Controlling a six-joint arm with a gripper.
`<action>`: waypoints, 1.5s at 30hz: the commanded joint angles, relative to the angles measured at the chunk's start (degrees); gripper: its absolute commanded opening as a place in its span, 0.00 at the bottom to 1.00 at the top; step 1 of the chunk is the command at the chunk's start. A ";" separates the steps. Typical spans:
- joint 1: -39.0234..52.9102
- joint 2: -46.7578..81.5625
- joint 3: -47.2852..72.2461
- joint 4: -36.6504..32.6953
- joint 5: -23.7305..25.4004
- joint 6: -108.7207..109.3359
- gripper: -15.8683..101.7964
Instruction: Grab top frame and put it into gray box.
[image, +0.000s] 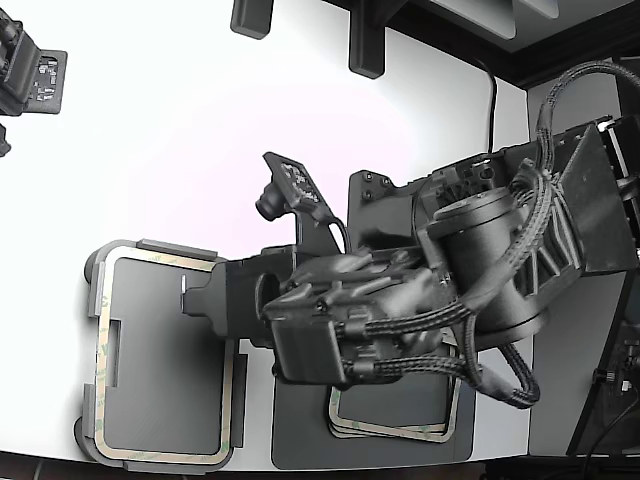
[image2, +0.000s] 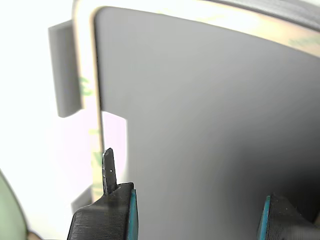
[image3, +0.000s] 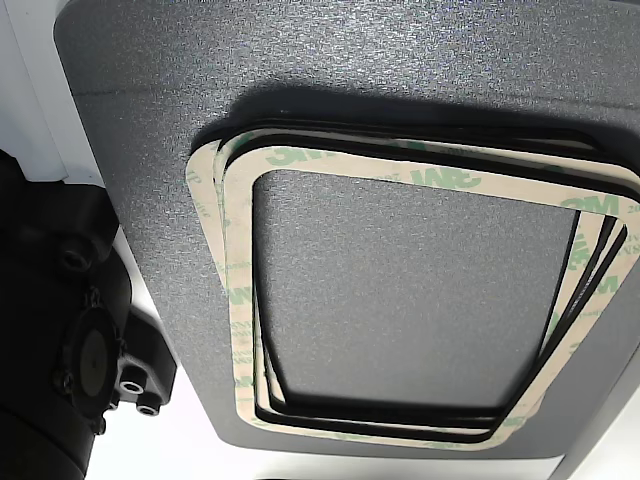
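Over gray box (image: 160, 360), hand (image2: 197, 215) spread, frame (image: 232, 385) inside

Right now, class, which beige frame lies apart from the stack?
The frame lying in the gray box at the exterior view's left; the other frames sit piled on the dark mat.

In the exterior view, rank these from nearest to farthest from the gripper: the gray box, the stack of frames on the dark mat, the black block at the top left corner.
1. gray box, directly under the gripper, lower left.
2. stack of frames, lower middle, behind the wrist.
3. black block, far top left.
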 joint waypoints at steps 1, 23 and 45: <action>-1.32 4.83 -0.53 -1.41 3.34 -14.77 0.98; -29.36 56.87 43.42 -16.87 -13.18 -101.07 0.98; -30.06 75.59 59.85 -15.38 -11.07 -103.89 0.98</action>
